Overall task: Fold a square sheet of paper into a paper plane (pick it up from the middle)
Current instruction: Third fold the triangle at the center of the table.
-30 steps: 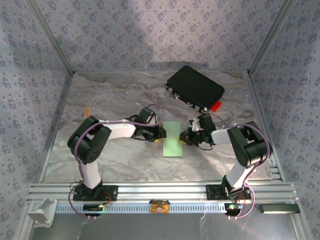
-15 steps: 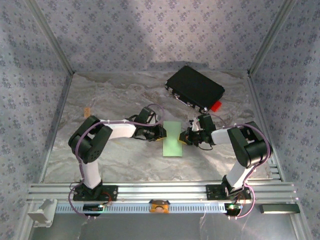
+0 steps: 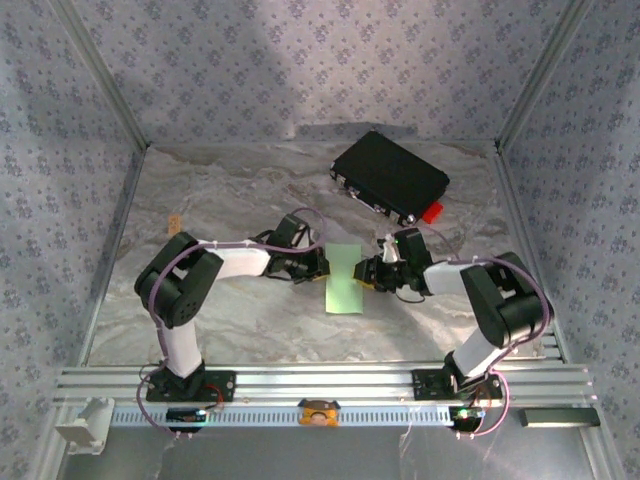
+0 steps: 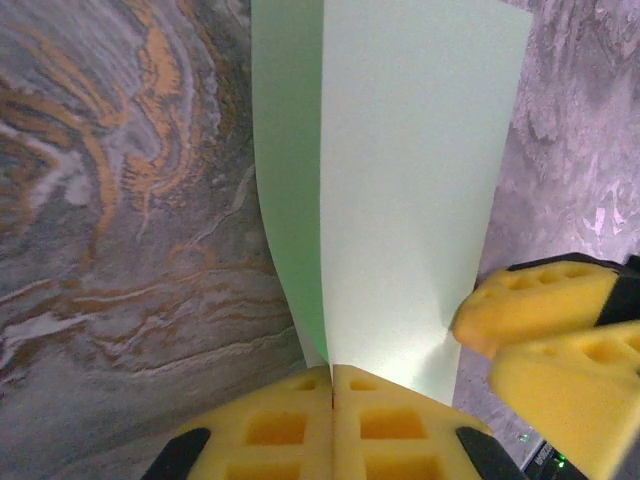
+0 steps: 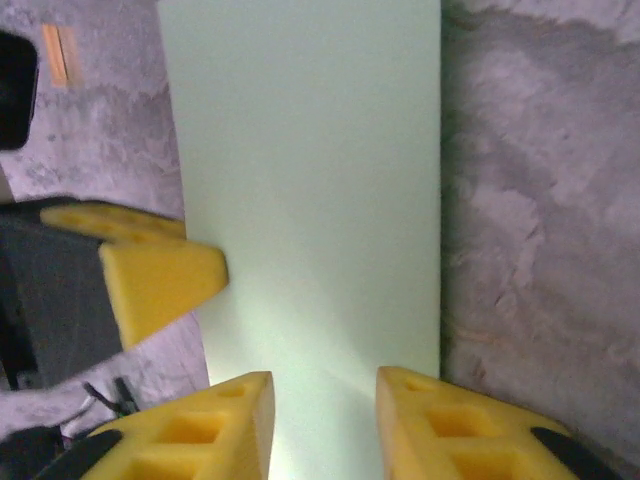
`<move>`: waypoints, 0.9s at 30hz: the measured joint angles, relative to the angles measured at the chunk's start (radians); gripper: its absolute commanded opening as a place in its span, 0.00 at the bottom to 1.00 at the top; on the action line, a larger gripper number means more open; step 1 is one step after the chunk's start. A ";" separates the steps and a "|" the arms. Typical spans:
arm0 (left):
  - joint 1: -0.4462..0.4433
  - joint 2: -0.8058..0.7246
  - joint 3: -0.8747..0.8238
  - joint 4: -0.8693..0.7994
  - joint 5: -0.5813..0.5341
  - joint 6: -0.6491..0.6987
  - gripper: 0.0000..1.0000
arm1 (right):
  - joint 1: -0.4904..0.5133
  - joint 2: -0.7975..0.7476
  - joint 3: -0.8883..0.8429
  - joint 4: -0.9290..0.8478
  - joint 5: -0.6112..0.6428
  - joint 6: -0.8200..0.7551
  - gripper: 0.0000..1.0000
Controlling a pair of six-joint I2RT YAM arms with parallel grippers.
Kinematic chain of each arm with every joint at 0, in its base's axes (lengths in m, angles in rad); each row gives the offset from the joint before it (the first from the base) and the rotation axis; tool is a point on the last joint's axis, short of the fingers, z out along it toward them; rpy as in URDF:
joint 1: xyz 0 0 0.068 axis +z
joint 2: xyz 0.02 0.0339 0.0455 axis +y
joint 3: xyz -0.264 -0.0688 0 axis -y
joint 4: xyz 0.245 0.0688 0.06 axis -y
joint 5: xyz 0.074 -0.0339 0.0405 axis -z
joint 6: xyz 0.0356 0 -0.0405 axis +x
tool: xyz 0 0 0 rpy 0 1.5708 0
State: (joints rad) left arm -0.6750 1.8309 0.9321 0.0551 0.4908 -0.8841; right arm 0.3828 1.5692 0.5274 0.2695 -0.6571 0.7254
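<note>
From above, the folded green paper (image 3: 345,278) lies on the marble table (image 3: 230,200) at mid-frame, a narrow upright strip between the two arms. The left gripper (image 3: 321,268) meets its left edge and the right gripper (image 3: 367,275) its right edge. A black case (image 3: 390,177) sits well apart at the upper right, with a red tab (image 3: 432,212) at its lower corner. A small orange mark (image 3: 174,221) lies at the far left.

In the left wrist view, the yellow pads (image 4: 290,430) are pressed together at the bottom, pinching the paper's near edge. The paper runs up the frame in two layers, the darker one showing at the left. The right gripper's fingers (image 4: 545,300) crowd in at the lower right, touching the paper's edge.

In the right wrist view, its fingers (image 5: 235,420) stand a little apart at the bottom, with the paper in the gap. The left gripper's finger (image 5: 150,270) juts in from the left.
</note>
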 measured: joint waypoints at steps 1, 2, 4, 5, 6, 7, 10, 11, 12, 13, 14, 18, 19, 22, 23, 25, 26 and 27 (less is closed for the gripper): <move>0.009 -0.005 -0.005 -0.002 0.006 -0.002 0.04 | 0.013 -0.035 -0.003 -0.027 0.027 -0.014 0.43; 0.018 -0.008 -0.006 -0.006 0.014 -0.004 0.04 | 0.027 -0.071 -0.003 -0.055 0.054 -0.033 0.43; 0.038 -0.012 -0.006 -0.011 0.030 -0.006 0.04 | 0.073 -0.150 0.003 -0.114 0.122 -0.090 0.45; 0.046 -0.016 -0.006 -0.014 0.037 -0.008 0.04 | 0.100 -0.183 0.008 -0.141 0.154 -0.120 0.46; 0.054 -0.021 -0.008 -0.021 0.044 -0.009 0.04 | 0.138 -0.222 0.015 -0.167 0.201 -0.156 0.48; 0.061 -0.031 -0.012 -0.024 0.050 -0.012 0.04 | 0.182 -0.254 0.019 -0.182 0.252 -0.194 0.51; 0.073 -0.059 -0.022 -0.032 0.074 -0.027 0.04 | 0.327 -0.322 0.016 -0.190 0.410 -0.323 0.59; 0.075 -0.064 -0.023 -0.032 0.080 -0.032 0.04 | 0.374 -0.335 0.010 -0.184 0.455 -0.363 0.59; 0.077 -0.068 -0.022 -0.032 0.088 -0.036 0.04 | 0.429 -0.347 0.001 -0.177 0.515 -0.415 0.59; 0.078 -0.072 -0.022 -0.032 0.095 -0.043 0.04 | 0.476 -0.352 -0.010 -0.167 0.563 -0.461 0.59; 0.078 -0.074 -0.022 -0.032 0.101 -0.050 0.04 | 0.518 -0.353 -0.020 -0.155 0.606 -0.505 0.59; 0.078 -0.075 -0.022 -0.037 0.111 -0.065 0.04 | 0.645 -0.346 -0.064 -0.093 0.769 -0.676 0.60; 0.078 -0.075 -0.022 -0.038 0.112 -0.069 0.04 | 0.673 -0.337 -0.072 -0.073 0.807 -0.716 0.60; 0.078 -0.075 -0.022 -0.043 0.113 -0.078 0.04 | 0.749 -0.296 -0.083 -0.018 0.920 -0.831 0.62; 0.078 -0.075 -0.022 -0.045 0.115 -0.080 0.04 | 0.768 -0.282 -0.084 -0.001 0.951 -0.864 0.62; 0.078 -0.075 -0.022 -0.045 0.116 -0.080 0.04 | 0.793 -0.261 -0.084 0.029 0.992 -0.912 0.61; 0.078 -0.075 -0.022 -0.045 0.115 -0.080 0.04 | 0.800 -0.248 -0.084 0.044 1.011 -0.932 0.61; 0.078 -0.075 -0.022 -0.045 0.115 -0.084 0.04 | 0.805 -0.235 -0.084 0.056 1.028 -0.947 0.61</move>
State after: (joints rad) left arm -0.5972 1.7557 0.9100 0.0101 0.6060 -0.9676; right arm 1.1873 1.3346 0.4438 0.3252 0.3706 -0.2218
